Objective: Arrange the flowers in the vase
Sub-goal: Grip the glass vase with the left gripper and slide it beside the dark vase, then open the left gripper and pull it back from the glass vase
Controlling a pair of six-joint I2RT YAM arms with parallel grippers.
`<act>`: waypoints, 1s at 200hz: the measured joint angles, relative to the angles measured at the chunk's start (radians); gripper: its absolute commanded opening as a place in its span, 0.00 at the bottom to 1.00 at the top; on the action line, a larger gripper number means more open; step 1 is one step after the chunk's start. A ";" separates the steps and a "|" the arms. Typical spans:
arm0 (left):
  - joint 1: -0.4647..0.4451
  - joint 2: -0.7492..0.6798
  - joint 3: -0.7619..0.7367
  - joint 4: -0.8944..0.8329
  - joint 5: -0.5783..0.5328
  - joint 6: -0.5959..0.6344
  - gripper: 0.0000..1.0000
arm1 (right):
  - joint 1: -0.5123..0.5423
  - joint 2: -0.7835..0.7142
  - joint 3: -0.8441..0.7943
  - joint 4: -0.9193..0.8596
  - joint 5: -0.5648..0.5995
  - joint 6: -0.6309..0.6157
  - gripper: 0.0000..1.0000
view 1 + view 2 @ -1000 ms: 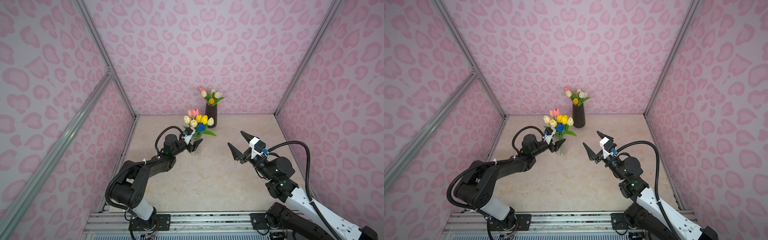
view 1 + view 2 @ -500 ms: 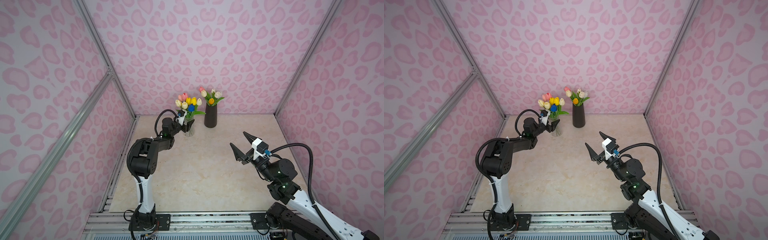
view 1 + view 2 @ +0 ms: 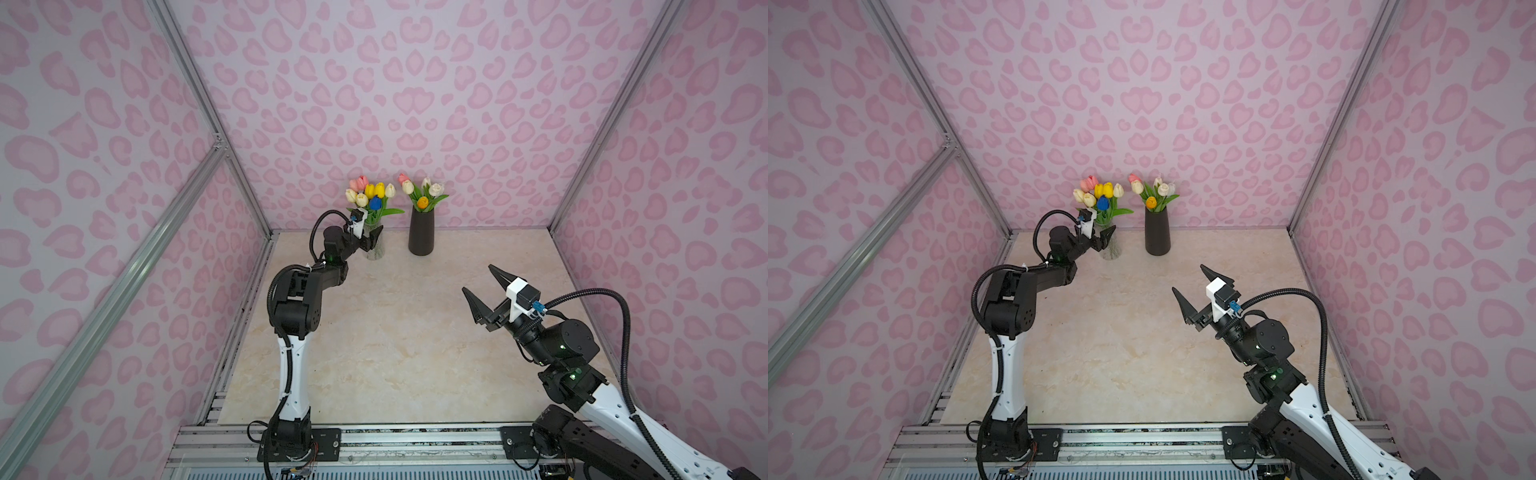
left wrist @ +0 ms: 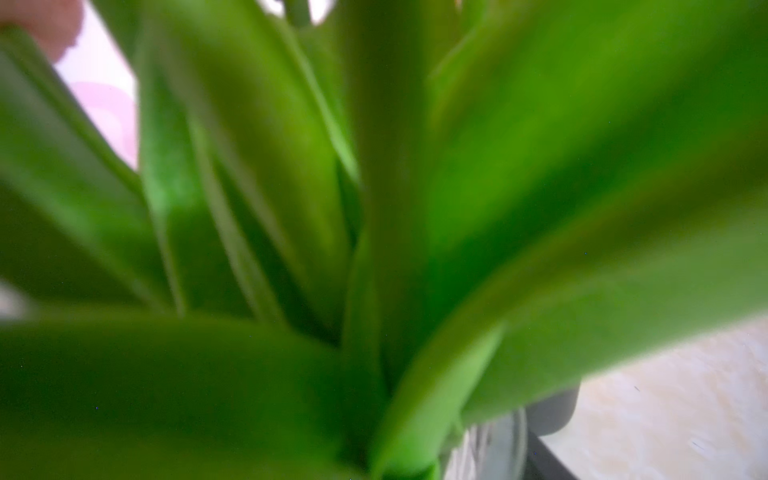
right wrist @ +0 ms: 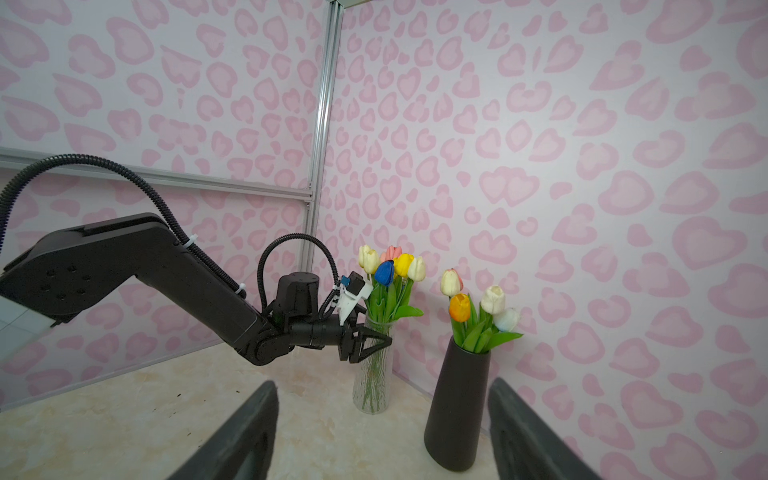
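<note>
The jaws of the left gripper are closed on the glass vase, one jaw on each side, a little way under its rim. The jaws of the right gripper stand wide apart and hold nothing. The glass vase stands upright on the table, close to the back edge and a bit to the left of the middle. A big bunch of tulips sticks up out of it. The heads are pink, cream, yellow and white, and one blue head sits lower, in front. In the right wrist view the thin green stems show through the glass. A black vase stands just beside the glass vase, on its right, also close to the back edge. The two vases do not touch. The black vase holds a small bunch of tulips: one cream head with a pink head just behind it, one orange head and two pale ones, with green leaves poking out over the rim. The right gripper hangs in the air over the right half of the table, well apart from both vases, and its tips point toward the back. In the left wrist view blurry green leaves fill nearly everything, very close up.
</note>
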 measured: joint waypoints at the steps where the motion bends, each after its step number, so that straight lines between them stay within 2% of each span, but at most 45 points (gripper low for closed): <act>1: 0.000 0.001 0.001 0.000 0.000 0.000 0.59 | 0.000 0.001 0.000 0.000 0.001 0.000 0.78; 12: 0.002 0.004 0.005 0.000 0.000 0.001 0.86 | 0.000 0.013 0.005 0.000 0.004 0.000 0.78; 20: 0.003 0.004 0.005 0.000 -0.001 0.003 1.00 | 0.001 0.022 0.009 0.000 0.006 0.000 0.78; 26: 0.003 0.004 0.005 0.005 -0.002 0.010 0.97 | 0.002 0.029 0.013 0.000 0.006 0.000 0.78; 50: 0.002 -0.013 -0.006 0.026 -0.027 0.011 0.97 | 0.011 0.062 0.027 0.007 0.014 -0.002 0.78; 113: 0.004 -0.142 -0.097 0.031 -0.008 0.045 0.97 | 0.028 0.106 0.032 0.046 0.029 -0.020 0.79; 200: 0.005 -0.279 -0.358 0.049 -0.010 0.080 0.97 | 0.027 0.074 0.009 0.067 0.045 -0.029 0.79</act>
